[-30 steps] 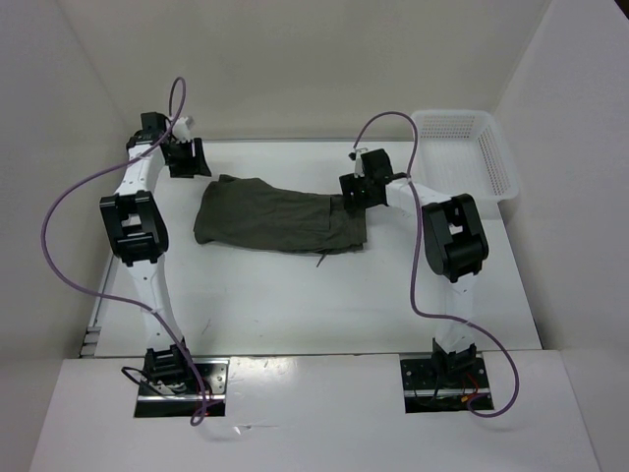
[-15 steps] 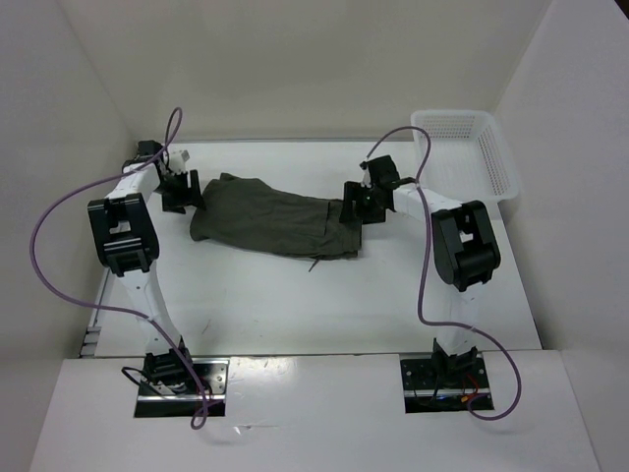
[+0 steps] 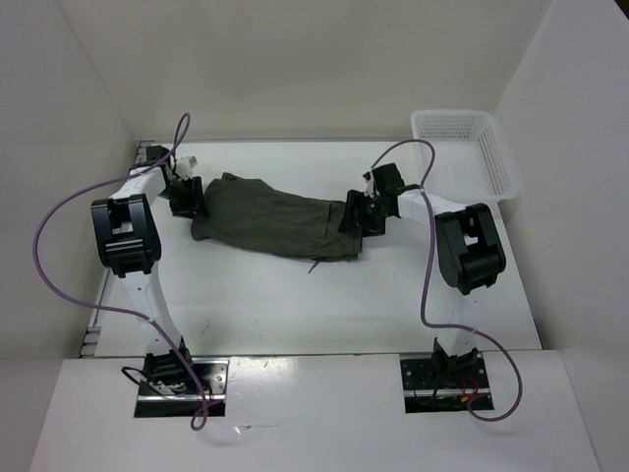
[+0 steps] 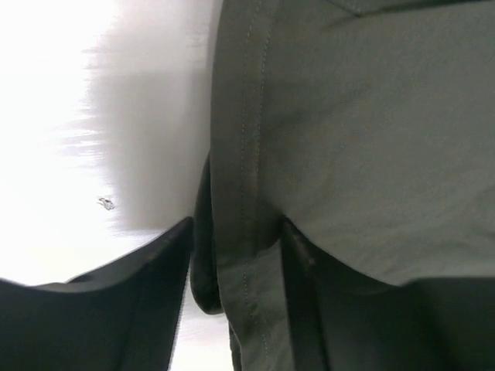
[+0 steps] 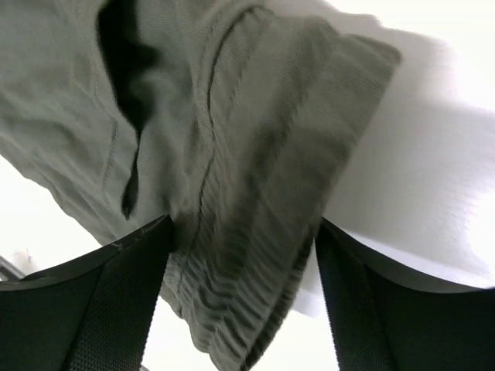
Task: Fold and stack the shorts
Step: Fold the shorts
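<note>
The olive shorts (image 3: 270, 218) lie spread and wrinkled on the far half of the white table (image 3: 295, 295), between both arms. The left gripper (image 3: 187, 200) sits at their left end, jaws apart around the stitched hem (image 4: 240, 154). The right gripper (image 3: 356, 216) sits at the right end, jaws wide apart astride the ribbed waistband (image 5: 255, 255). A white mesh basket (image 3: 496, 167) stands far right

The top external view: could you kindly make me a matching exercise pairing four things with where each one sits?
Things: 1 shorts; 2 basket; 3 left gripper; 4 right gripper.
Places: A far right corner of the table; B at the shorts' right end; C lying across the middle of the table; D at the shorts' left end.
Pairs: 1-C; 2-A; 3-D; 4-B.
</note>
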You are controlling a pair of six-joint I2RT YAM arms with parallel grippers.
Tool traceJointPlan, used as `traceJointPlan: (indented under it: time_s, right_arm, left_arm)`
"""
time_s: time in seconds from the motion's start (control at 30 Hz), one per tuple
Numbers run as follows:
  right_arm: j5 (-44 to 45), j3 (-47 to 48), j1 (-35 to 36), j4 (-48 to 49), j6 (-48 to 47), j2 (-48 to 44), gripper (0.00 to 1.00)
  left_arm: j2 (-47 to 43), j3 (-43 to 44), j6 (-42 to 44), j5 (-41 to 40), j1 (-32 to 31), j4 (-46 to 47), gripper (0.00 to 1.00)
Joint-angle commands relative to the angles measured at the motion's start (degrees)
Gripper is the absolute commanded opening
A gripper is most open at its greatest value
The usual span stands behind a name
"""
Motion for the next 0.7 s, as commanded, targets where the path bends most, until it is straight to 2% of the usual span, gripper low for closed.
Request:
traceJointPlan:
  time_s: [0.0, 0.07, 0.1, 0.17, 0.2, 0.3, 0.33, 0.4, 0.57, 0.67]
  right_arm:
    - [-2.8, 3.8, -0.3, 2.0, 0.5, 3.3, 0.78]
    - [-0.8, 4.5, 0.2, 2.0, 0.5, 5.5, 0.74]
    - [-0.1, 4.5, 0.8, 2.5, 0.5, 5.5, 0.64]
    - [2.3, 4.5, 0.8, 2.5, 1.0, 6.5, 0.49]
    - [3.7, 4.5, 0.8, 2.5, 1.0, 7.0, 0.3]
    - [8.4, 4.5, 0.8, 1.8, -0.5, 5.7, 0.03]
    - [9.0, 4.5, 0.8, 1.8, -1.4, 5.2, 0.0]
    - [9.0, 4.5, 0.2, 1.8, -2.9, 3.3, 0.0]
    - [9.5, 8.2, -2.9, -1.3, -12.8, -2.1, 0.0]
    - [10.1, 12.7, -7.1, -6.9, -17.3, -4.0, 0.0]
  left_arm:
    - [0.4, -2.1, 0.4, 1.3, -0.2, -1.0, 0.54]
    - [0.4, -2.1, 0.4, 1.8, -0.2, -1.0, 0.48]
    - [0.4, -2.6, 0.4, 2.3, -0.8, -1.0, 0.46]
    - [-0.2, -3.2, 0.4, 2.3, -0.8, -1.0, 0.4]
    - [-0.2, -3.2, 0.4, 2.3, -0.8, -1.0, 0.37]
    - [-0.8, -4.4, 0.4, 4.7, -1.3, -1.0, 0.26]
    - [-0.8, -4.9, 0.4, 5.3, -2.1, -1.0, 0.24]
    - [-0.8, -4.9, 0.4, 6.6, -4.1, -1.0, 0.18]
    - [-0.3, -2.2, 0.4, 7.9, -10.8, -1.0, 0.13]
    - [1.0, -0.1, 0.4, 7.9, -14.3, -0.5, 0.12]
